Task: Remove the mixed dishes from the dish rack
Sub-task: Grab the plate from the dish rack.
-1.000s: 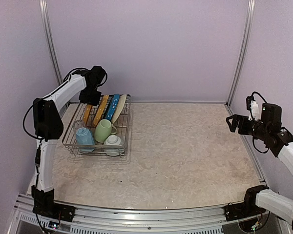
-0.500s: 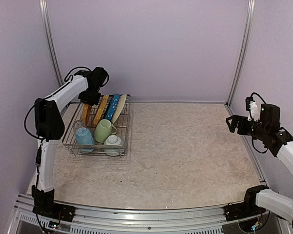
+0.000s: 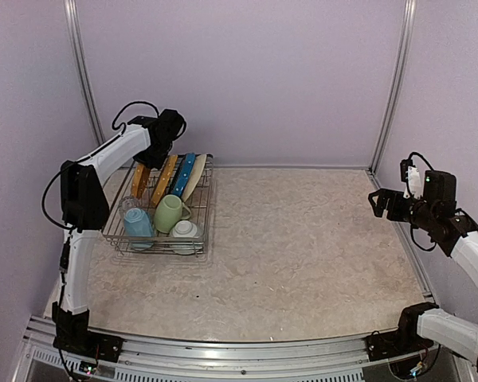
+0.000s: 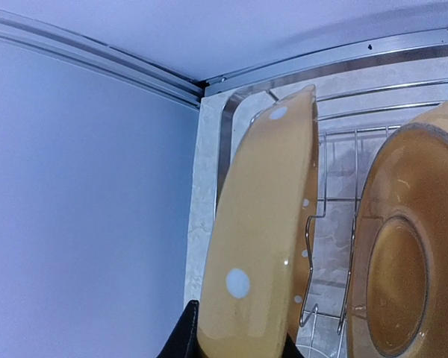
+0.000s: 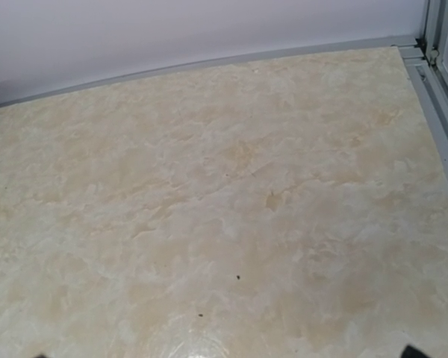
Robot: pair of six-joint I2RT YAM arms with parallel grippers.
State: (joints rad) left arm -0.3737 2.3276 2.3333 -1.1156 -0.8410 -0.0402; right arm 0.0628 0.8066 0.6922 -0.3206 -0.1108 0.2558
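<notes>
While L hand (image 4: 239,344) is clamped on rim of yellow white-dotted scalloped plate (image 4: 261,239), that plate stands on edge at far-left end of silver wire dish rack (image 4: 224,142), w/ 2nd yellow dotted plate (image 4: 411,246) just beside it. Blue dotted plate (image 3: 185,173), light green mug (image 3: 168,212), light blue cup (image 3: 138,223), small white cup (image 3: 184,230) also in rack. R hand (image 3: 380,201): fingers wide apart, over beige marbled counter (image 5: 224,186), well apart from rack.

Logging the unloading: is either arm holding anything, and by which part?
The left jaws clamp the leftmost yellow dotted plate by its upper rim; the right jaws hold nothing.
</notes>
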